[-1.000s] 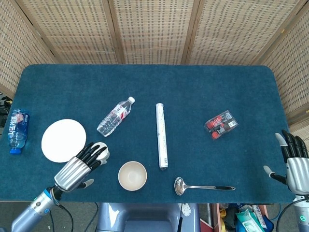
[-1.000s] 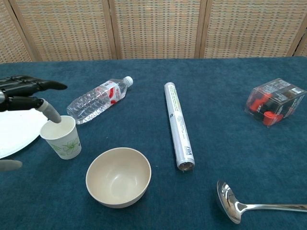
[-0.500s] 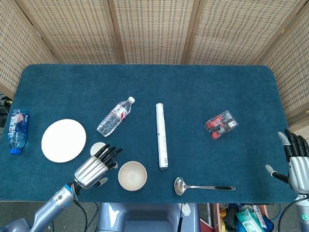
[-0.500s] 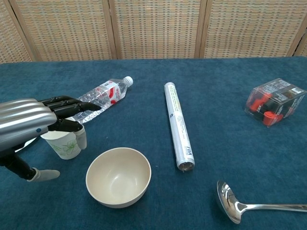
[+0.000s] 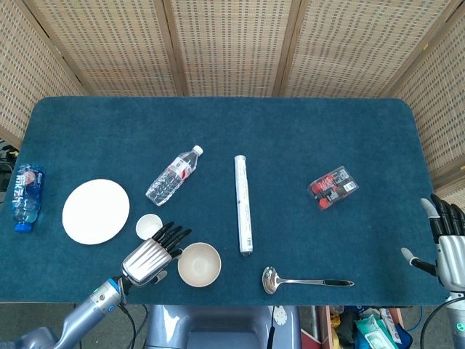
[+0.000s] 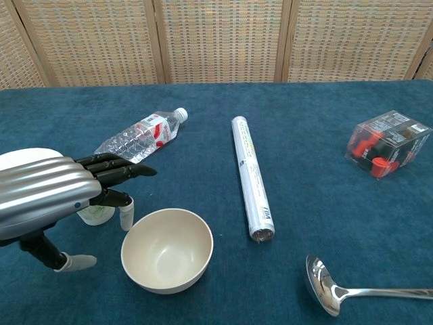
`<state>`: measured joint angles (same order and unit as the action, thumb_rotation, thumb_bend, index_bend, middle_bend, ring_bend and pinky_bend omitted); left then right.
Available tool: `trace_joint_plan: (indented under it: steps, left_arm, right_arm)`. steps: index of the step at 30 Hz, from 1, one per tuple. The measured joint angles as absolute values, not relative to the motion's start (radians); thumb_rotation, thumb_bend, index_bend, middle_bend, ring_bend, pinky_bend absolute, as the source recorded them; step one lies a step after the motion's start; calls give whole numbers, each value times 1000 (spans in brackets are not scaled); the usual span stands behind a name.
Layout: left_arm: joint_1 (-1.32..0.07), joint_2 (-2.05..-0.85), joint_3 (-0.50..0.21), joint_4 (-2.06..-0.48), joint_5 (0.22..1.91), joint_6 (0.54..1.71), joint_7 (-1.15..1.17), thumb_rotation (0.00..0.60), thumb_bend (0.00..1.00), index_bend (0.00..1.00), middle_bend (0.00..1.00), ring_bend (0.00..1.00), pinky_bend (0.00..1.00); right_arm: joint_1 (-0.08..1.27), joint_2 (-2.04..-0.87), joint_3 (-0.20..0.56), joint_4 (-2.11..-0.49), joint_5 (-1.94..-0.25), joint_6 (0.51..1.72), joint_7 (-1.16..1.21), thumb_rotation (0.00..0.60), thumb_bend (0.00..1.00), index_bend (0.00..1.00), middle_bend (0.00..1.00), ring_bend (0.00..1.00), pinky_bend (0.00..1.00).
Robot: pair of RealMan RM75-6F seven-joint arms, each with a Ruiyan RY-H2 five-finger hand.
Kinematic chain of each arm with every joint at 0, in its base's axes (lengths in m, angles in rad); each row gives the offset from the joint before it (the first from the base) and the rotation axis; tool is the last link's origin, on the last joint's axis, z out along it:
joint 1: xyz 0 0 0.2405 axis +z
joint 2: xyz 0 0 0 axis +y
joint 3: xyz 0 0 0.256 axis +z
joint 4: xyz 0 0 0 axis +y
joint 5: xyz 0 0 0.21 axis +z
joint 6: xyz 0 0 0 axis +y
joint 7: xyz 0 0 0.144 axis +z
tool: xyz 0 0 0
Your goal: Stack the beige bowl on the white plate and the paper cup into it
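Observation:
The beige bowl (image 5: 199, 263) (image 6: 167, 249) stands upright near the table's front edge. Just left of it hovers my left hand (image 5: 151, 254) (image 6: 64, 193), fingers spread and holding nothing, its fingertips close to the bowl's left rim. The paper cup (image 5: 149, 225) (image 6: 95, 214) stands behind the hand, mostly hidden by it in the chest view. The white plate (image 5: 95, 211) (image 6: 24, 158) lies further left. My right hand (image 5: 447, 247) is open at the table's right front corner, seen only in the head view.
A clear water bottle (image 5: 174, 175) lies behind the cup. A long foil roll (image 5: 243, 203) lies right of the bowl, a metal ladle (image 5: 305, 280) near the front edge. A red-and-clear box (image 5: 333, 187) sits right; a blue bottle (image 5: 26, 196) lies at the left edge.
My left hand has left the paper cup and moved right and toward the front, now beside the bowl. The cup stays standing. The right hand barely shifted.

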<state>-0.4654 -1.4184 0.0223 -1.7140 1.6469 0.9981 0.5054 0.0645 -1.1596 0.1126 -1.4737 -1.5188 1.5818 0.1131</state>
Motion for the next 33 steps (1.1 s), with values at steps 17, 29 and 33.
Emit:
trace_joint_plan:
  steps: [17, 29, 33]
  left_arm:
    - [-509, -1503, 16, -1718, 1561, 947, 617, 600, 303, 435, 0, 0, 0]
    - [-523, -1530, 25, -1705, 1514, 948, 662, 600, 414, 593, 0, 0, 0]
    - [-524, -1527, 28, -1705, 1513, 960, 658, 600, 415, 631, 0, 0, 0]
  right_arm:
    - [61, -1153, 115, -1471, -1513, 1581, 137, 600, 142, 9, 0, 0, 0]
    - [58, -1150, 116, -1468, -1513, 1584, 150, 600, 142, 9, 0, 0, 0]
    - [57, -1149, 115, -1469, -1514, 1585, 153, 600, 142, 9, 0, 0, 0]
